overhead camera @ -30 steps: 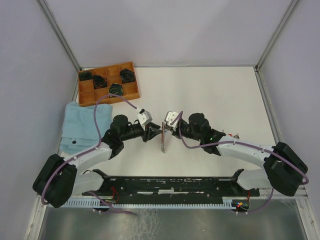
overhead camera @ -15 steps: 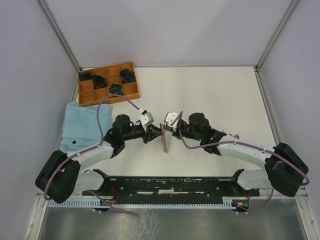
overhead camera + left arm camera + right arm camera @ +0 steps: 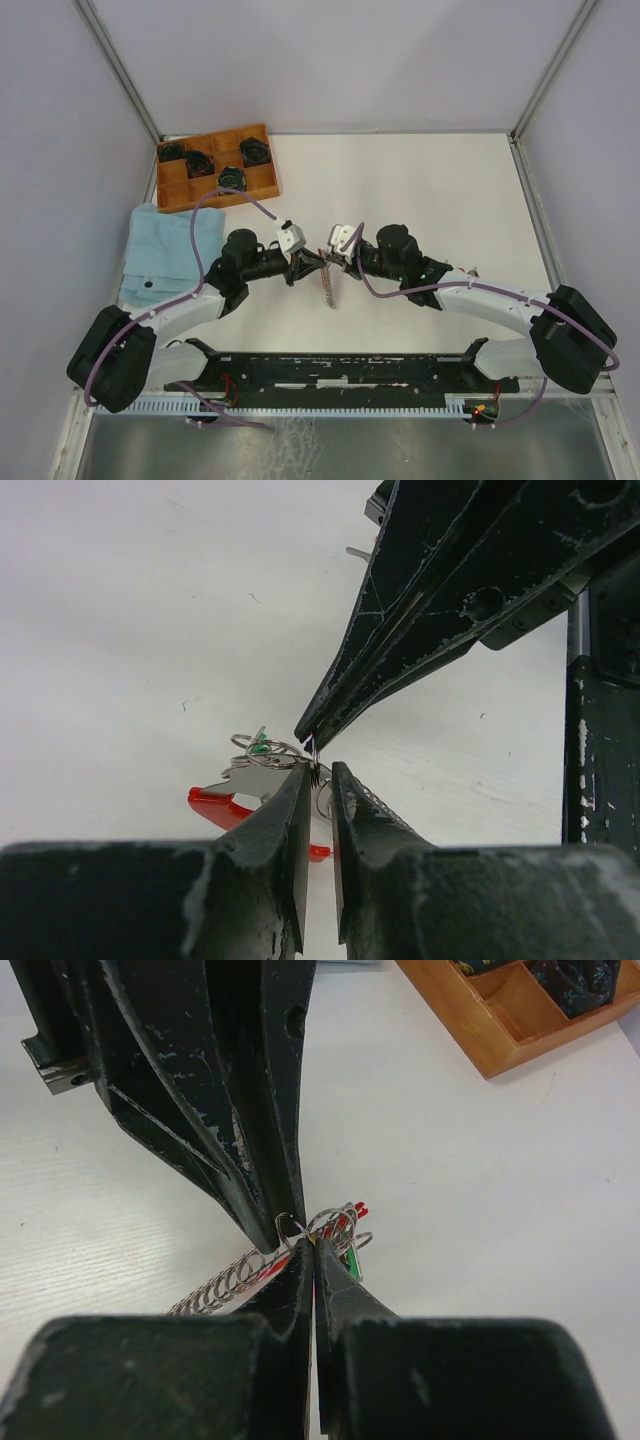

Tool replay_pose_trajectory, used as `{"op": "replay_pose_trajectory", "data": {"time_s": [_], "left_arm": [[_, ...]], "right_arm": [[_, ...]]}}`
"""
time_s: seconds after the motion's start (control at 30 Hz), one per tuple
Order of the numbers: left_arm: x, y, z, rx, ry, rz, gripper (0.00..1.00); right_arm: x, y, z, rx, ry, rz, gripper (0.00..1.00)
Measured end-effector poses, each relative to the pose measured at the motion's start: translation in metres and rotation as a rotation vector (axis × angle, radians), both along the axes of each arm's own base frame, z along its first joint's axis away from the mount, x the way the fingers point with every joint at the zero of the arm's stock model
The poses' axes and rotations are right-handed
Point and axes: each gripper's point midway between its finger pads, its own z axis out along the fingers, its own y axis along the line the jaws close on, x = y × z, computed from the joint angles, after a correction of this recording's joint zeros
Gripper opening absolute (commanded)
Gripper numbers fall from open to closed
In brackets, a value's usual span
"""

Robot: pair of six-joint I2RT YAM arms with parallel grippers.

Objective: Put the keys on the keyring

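Looks midway: right gripper (image 3: 313, 1253) pinches the keyring (image 3: 272, 748) mid-table, left gripper is still closing on it. The green key (image 3: 352, 1258) seems threaded, the others I can't tell.

Keyring (image 3: 327, 264) mid-table; tray (image 3: 261, 183) far-left corner; cloth (image 3: 160, 250) before tray.

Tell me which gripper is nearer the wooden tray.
Left. In the top view the left gripper is down-right of the wooden tray; the right gripper meets it tip to tip, farther right.

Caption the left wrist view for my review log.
Left gripper and right gripper meet tip to tip, the right pinching the keyring, the left still closing on it; red strap beside it.
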Motion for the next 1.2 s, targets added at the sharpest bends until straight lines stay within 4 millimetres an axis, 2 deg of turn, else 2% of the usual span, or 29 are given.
{"op": "replay_pose_trajectory", "data": {"time_s": [0.3, 0.53, 0.77, 0.97, 1.07, 1.2], "left_arm": [[0.003, 0.000, -0.006, 0.011, 0.012, 0.013, 0.08], [0.014, 0.006, 0.003, 0.003, -0.061, 0.163, 0.03], [0.018, 0.010, 0.008, -0.012, -0.129, 0.334, 0.04], [0.020, 0.011, 0.009, 0.000, -0.160, 0.448, 0.21], [0.023, 0.017, 0.007, 0.012, -0.177, 0.485, 0.30], [0.023, 0.025, 0.004, 0.028, -0.202, 0.486, 0.36]], "right_arm": [[-0.001, 0.002, 0.002, 0.003, 0.003, 0.008, 0.01], [0.009, 0.002, 0.009, 0.017, 0.029, -0.056, 0.01], [0.016, 0.007, 0.013, 0.031, 0.102, -0.158, 0.01], [0.021, 0.004, 0.009, 0.017, 0.144, -0.247, 0.01], [0.024, -0.002, 0.004, -0.009, 0.144, -0.277, 0.01], [0.024, -0.006, 0.001, -0.039, 0.127, -0.275, 0.01]]}}
